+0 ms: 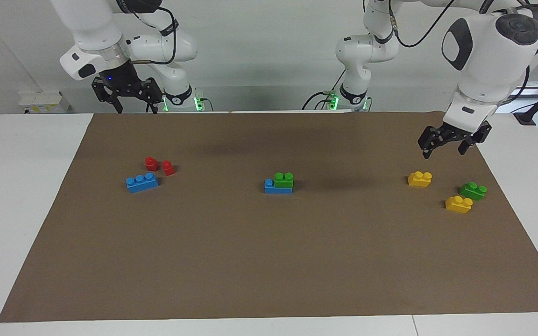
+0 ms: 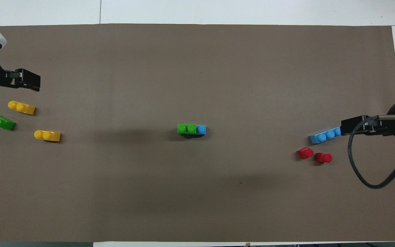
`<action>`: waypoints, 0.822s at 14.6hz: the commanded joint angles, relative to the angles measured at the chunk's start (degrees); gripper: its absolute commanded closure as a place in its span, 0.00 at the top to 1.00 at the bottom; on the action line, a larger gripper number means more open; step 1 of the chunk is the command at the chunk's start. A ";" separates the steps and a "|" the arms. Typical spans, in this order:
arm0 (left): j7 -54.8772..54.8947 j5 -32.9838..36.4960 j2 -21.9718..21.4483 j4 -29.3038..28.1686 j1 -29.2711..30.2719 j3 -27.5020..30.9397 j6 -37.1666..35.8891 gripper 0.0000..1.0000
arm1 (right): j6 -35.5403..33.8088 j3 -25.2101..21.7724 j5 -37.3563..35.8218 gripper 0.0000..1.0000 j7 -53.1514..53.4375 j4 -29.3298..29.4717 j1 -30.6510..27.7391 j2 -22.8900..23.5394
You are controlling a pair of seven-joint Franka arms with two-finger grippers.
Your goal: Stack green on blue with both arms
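While the green brick [image 1: 283, 179] sits stacked on the blue brick [image 1: 271, 188] mid-surface, the left hand [image 1: 451, 139] and right hand [image 1: 129, 95] both hang raised, fingers spread, holding nothing.

White table [image 1: 26, 196], top mostly covered by brown mat [image 1: 269, 261]. On mat, mid: blue 3-stud brick [image 1: 270, 186] w/ green 2-stud brick [image 1: 283, 180] stacked on it, toward left arm's end, one blue stud left bare. Toward right arm's end: 2nd blue brick [image 1: 142, 182] flat on mat, slightly askew; two red 1-stud bricks [image 1: 159, 165] just beside it, nearer robots, close to each other. Toward left arm's end: loose green brick [image 1: 473, 191]; yellow 2-stud brick [image 1: 458, 204] just beside it, farther from robots; another yellow brick [image 1: 420, 179] apart, more toward mid. All studs up.
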 commanded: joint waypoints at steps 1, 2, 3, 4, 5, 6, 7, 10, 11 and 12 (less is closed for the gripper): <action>2.51 -4.71 -0.38 3.28 1.41 -0.16 -6.74 1.00 | 2.06 0.38 -0.93 1.00 -4.05 2.92 -2.02 2.63; 2.51 -5.25 -0.29 4.77 1.41 -0.16 -8.86 1.00 | 2.42 0.38 -0.67 0.98 -2.57 3.01 -2.28 3.33; 2.51 -5.43 -0.29 5.14 1.41 -0.16 -10.10 1.00 | 2.42 0.38 -0.58 0.98 -1.25 3.27 -2.37 3.95; 2.51 -5.60 -0.29 5.23 1.32 -0.34 -10.72 1.00 | 2.07 0.38 -0.58 0.98 -0.97 4.75 -2.37 4.82; 2.51 -5.60 -0.38 5.23 1.32 -0.43 -12.03 1.00 | 1.46 0.38 -0.76 0.98 -0.97 6.86 -2.55 6.31; 2.60 -6.21 -0.38 5.23 1.32 -0.51 -13.70 1.00 | 0.67 0.38 -0.67 0.98 -0.97 8.27 -2.90 7.37; 2.60 -7.44 -0.46 5.23 1.40 -0.25 -14.06 1.00 | 0.58 0.38 -0.76 0.98 -0.97 8.63 -3.08 7.47; 2.60 -7.80 -0.47 5.23 1.41 -0.25 -14.24 1.00 | 0.75 0.38 -0.76 0.98 -0.97 8.64 -3.52 7.55; 2.60 -7.80 -0.47 5.23 1.41 -0.25 -14.07 1.00 | 0.92 0.38 -0.84 0.98 -0.88 8.55 -3.78 7.56; 2.60 -7.72 -0.55 5.23 1.41 -0.16 -13.98 1.00 | 1.01 0.38 -1.02 0.98 -0.71 8.37 -3.87 7.56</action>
